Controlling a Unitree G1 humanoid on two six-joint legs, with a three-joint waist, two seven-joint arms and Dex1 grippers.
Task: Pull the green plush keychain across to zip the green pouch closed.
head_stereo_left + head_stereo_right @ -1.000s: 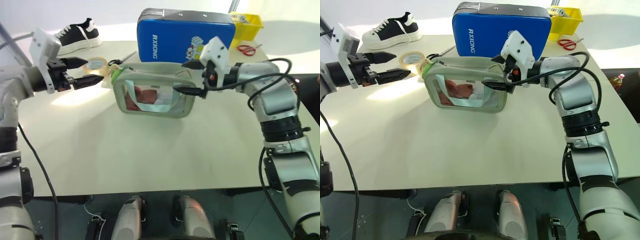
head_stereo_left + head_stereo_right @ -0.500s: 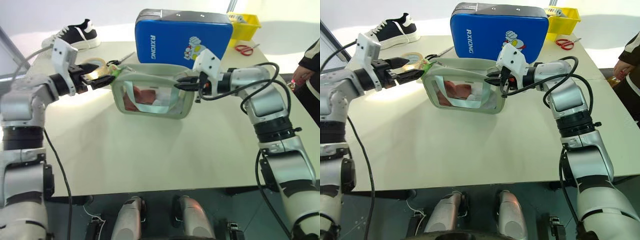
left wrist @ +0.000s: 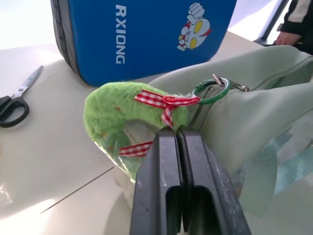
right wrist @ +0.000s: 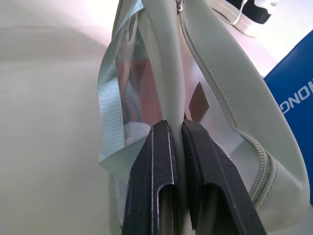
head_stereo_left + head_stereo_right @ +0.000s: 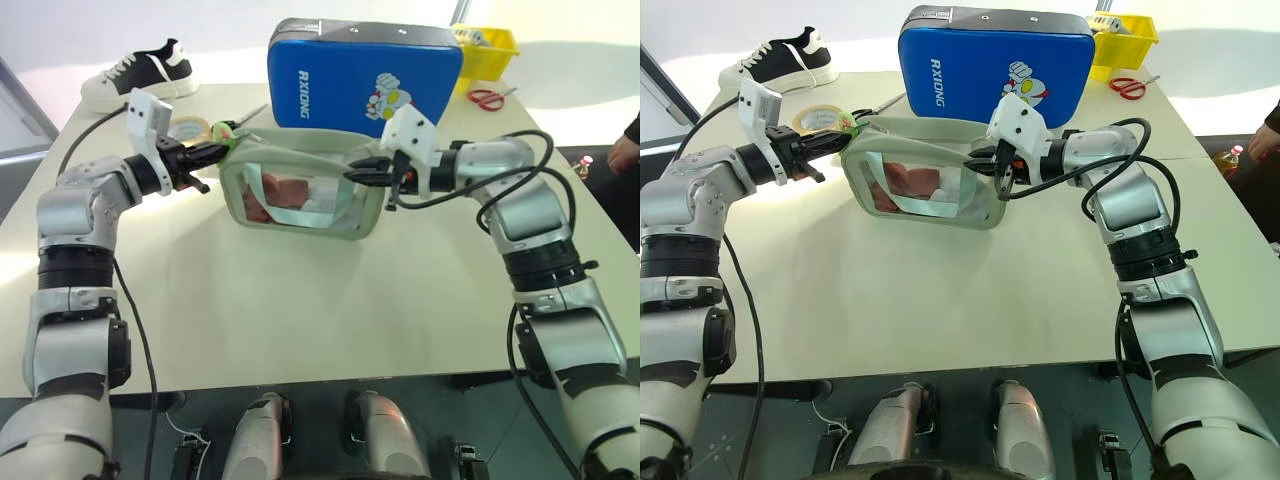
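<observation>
The green pouch (image 5: 300, 195) stands upright on the table, and red and white contents show through its clear front. The green plush keychain (image 3: 127, 115), tied with a red checked ribbon, hangs from a green ring at the pouch's top left corner (image 5: 231, 152). My left gripper (image 5: 212, 155) is level with that corner and shut on the plush's edge (image 3: 178, 131). At the pouch's right end, my right gripper (image 5: 358, 170) is shut on the pale green side wall beside the zipper track (image 4: 175, 125).
A blue RXIONG case (image 5: 365, 70) stands just behind the pouch. A tape roll (image 5: 188, 128), black scissors (image 3: 14, 103) and a sneaker (image 5: 140, 70) lie at the back left. A yellow bin (image 5: 490, 45) and red scissors (image 5: 490, 98) are at the back right. A person (image 5: 625, 150) stands at the right edge.
My left gripper moved right to the pouch's left corner and shut on the plush keychain. My right gripper shut on the pouch's right end.
</observation>
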